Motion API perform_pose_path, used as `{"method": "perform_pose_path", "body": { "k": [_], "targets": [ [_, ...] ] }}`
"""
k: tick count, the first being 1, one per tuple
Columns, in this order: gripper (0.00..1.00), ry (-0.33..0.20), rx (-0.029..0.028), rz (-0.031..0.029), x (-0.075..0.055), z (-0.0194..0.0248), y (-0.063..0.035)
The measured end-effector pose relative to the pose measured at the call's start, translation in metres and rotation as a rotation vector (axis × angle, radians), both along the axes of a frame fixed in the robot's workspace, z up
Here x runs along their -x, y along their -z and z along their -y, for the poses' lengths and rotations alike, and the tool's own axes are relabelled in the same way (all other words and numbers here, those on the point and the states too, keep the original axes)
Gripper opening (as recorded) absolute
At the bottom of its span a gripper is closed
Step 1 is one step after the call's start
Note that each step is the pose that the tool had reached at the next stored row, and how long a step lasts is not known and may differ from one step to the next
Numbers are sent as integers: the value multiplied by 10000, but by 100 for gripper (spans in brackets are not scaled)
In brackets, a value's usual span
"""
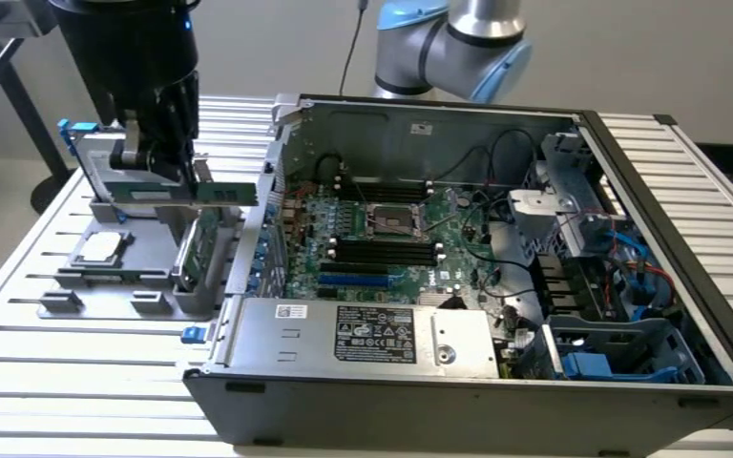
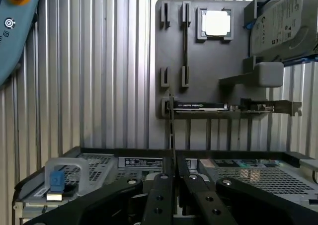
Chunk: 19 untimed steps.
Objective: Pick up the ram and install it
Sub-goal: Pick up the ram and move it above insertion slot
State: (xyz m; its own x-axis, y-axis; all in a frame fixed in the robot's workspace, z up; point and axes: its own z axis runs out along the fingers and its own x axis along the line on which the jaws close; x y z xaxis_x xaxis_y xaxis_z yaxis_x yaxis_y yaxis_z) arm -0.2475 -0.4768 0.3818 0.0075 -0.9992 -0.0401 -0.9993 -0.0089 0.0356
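The ram is a narrow green stick held level above the grey parts holder, at the exterior view's left of the open computer case. My gripper hangs from the black wrist and is shut on the ram near its middle. In the wrist view the ram shows edge-on as a thin dark line rising from between the black fingers, with my gripper closed around it. The motherboard lies inside the case, with black memory slots near its middle.
The holder also carries a processor chip, an upright green expansion card and a hard drive with blue rails. The case wall stands between holder and motherboard. Cables and drive cages crowd the case's right side.
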Motion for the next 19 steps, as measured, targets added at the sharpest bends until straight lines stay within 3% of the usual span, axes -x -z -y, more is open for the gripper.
{"method": "perform_pose_path", "body": {
  "k": [9, 19],
  "targets": [
    [14, 0, -155, 1, -410, 0, 0],
    [14, 0, -191, 1, -864, 0, 9]
  ]
}}
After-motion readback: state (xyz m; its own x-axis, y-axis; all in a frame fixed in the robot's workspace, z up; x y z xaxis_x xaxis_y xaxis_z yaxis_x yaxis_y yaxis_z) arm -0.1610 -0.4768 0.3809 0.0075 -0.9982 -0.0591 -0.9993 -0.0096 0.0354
